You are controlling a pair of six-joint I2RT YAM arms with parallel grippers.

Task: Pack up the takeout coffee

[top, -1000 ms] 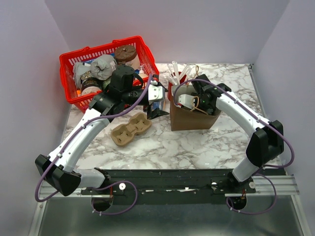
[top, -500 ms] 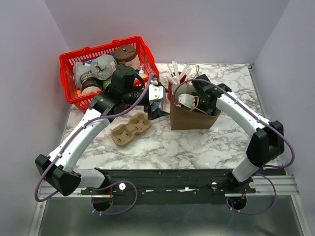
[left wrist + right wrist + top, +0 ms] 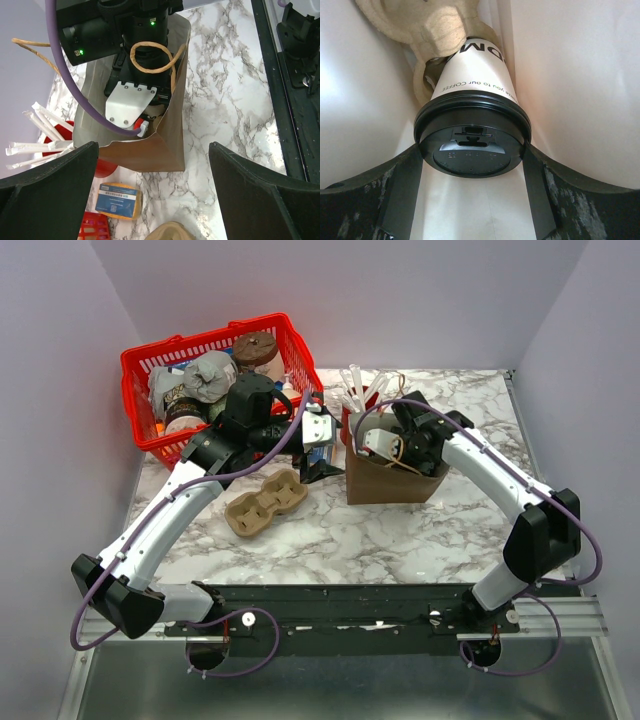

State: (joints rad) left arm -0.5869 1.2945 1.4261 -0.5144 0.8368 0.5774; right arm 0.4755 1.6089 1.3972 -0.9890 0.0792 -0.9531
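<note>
Arm [image 3: 495,475] arched over bag [image 3: 385,485], right claw [image 3: 472,172] inside clamping takeout coffee [image 3: 475,70]

The left arm [image 3: 170,510] rises from its base at the near-left corner and stretches forward, wrist turned to the right. The left gripper [image 3: 318,455] hangs above the tabletop [image 3: 400,530] with its jaws spread wide and nothing between them. The right arm [image 3: 500,475] arcs inward from the near-right corner, wrist tipped downward. The right gripper [image 3: 472,150] has its 2 jaws pressed against opposite sides of the takeout coffee [image 3: 472,75], just at its top.
</note>
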